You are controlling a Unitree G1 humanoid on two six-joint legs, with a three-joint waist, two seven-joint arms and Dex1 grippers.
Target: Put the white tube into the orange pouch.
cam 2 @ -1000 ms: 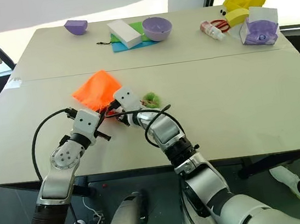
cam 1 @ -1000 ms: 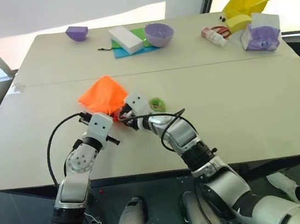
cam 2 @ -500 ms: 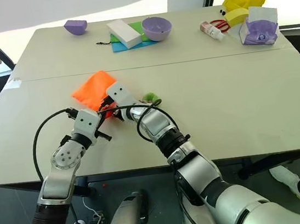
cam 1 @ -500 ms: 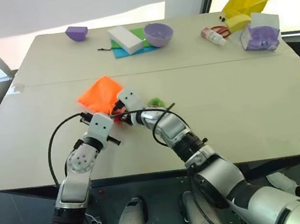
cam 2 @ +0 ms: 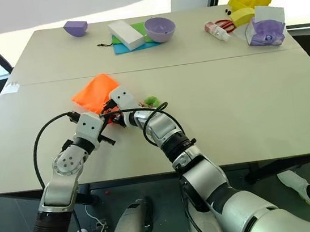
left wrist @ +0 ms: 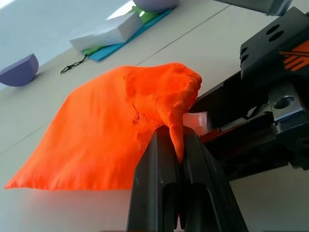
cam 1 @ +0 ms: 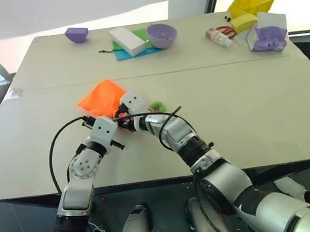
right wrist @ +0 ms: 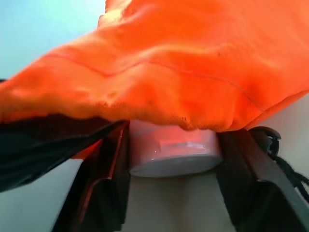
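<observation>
The white tube sits at the mouth of the orange pouch, its far part hidden under the fabric and only its round cap end sticking out. That end lies between the two black fingers of the right gripper, which stand a little wider than the tube; from the pictures I cannot tell whether they press on it or stand just off it. No print can be read on the part of the tube that shows.

The pouch lies on the table, its rim lifted into a bunched peak. The left gripper has its jaws closed tight on that rim, pinching a fold of orange cloth between them. The left arm reaches level towards the pouch from the near table edge; the right arm comes in beside it, bent at the elbow, its wrist angled down and across to the pouch mouth, so both grippers meet at the near corner of the pouch.

Just beside the pouch, past the right gripper, lies a fuzzy green pom-pom. Well beyond the pouch, at the far table edge, stand a white block and a purple bowl.
</observation>
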